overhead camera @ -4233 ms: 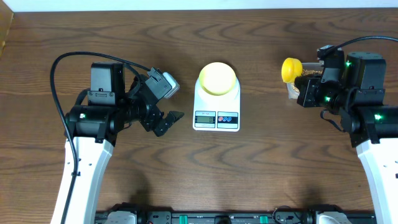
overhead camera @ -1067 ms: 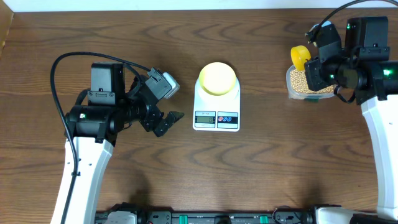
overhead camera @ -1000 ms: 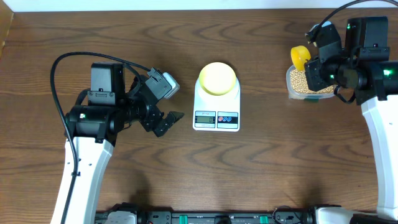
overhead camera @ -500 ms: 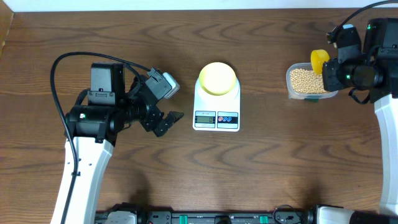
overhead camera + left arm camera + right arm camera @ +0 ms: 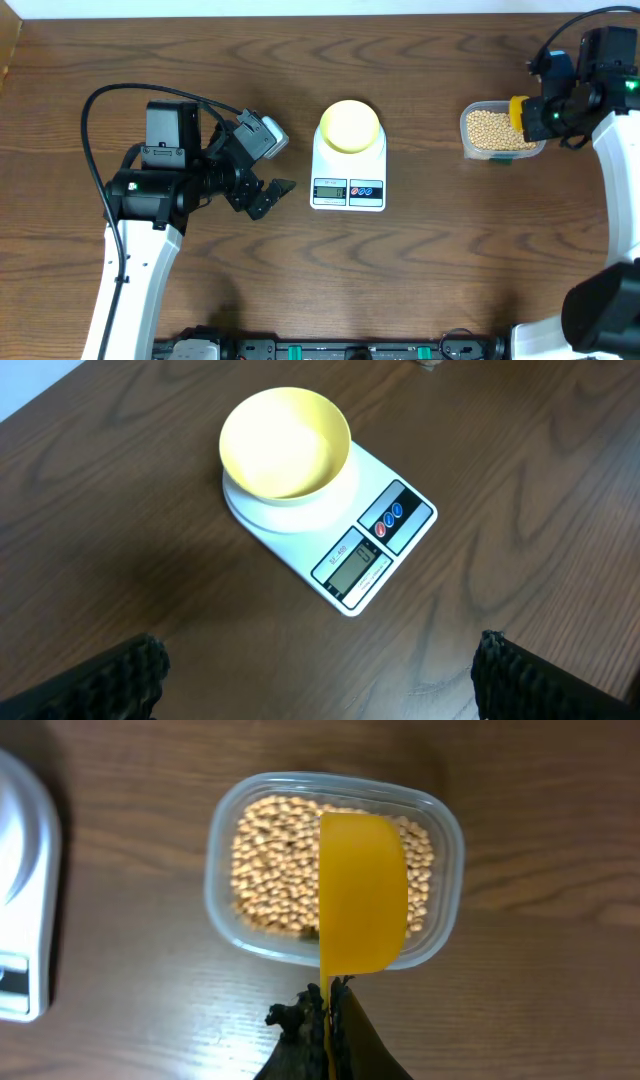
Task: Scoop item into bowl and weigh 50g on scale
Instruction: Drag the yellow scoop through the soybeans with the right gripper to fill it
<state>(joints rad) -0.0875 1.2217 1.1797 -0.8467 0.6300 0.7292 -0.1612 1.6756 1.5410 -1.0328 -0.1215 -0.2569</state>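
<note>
a white scale (image 5: 348,180) is carrying a small pale-yellow bowl (image 5: 349,125), its bare inside showing. well to its right, a clear tub (image 5: 215,880) is holding tan beans (image 5: 270,870), and the right gripper (image 5: 330,1012) is pinching the handle of a yellow scoop (image 5: 362,890) turned on edge over them. the left gripper (image 5: 270,197) is gaping wide, near the scale.
</note>
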